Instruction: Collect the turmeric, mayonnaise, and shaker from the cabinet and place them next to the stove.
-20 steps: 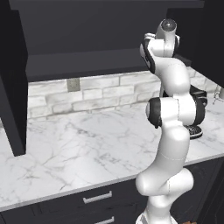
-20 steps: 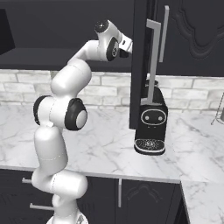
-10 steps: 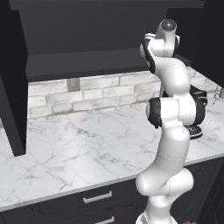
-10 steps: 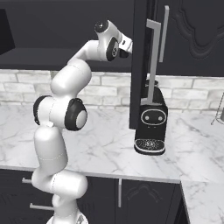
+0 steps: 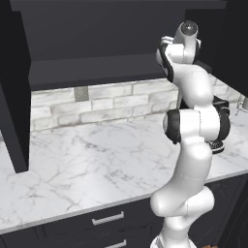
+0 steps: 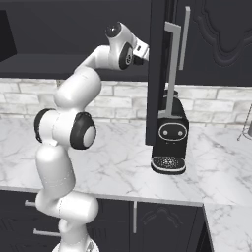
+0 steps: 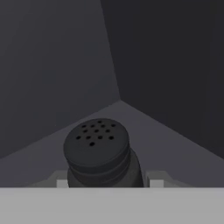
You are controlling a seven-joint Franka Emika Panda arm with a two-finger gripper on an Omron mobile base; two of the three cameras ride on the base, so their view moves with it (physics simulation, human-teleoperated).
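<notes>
A small, squat black shaker with a perforated rounded top stands in the back corner of the cabinet, on its dark shelf. My gripper is shut on the shaker, one pale fingertip pressed against each side of its body. In the base views my arm reaches up into the right end of the black overhead cabinet, and the hand passes behind the open cabinet door. The turmeric, mayonnaise and stove are out of view.
A black coffee machine stands on the marble counter under the open right door. The left cabinet door hangs open over the counter's left end. A brick backsplash runs behind, and dark drawers sit below.
</notes>
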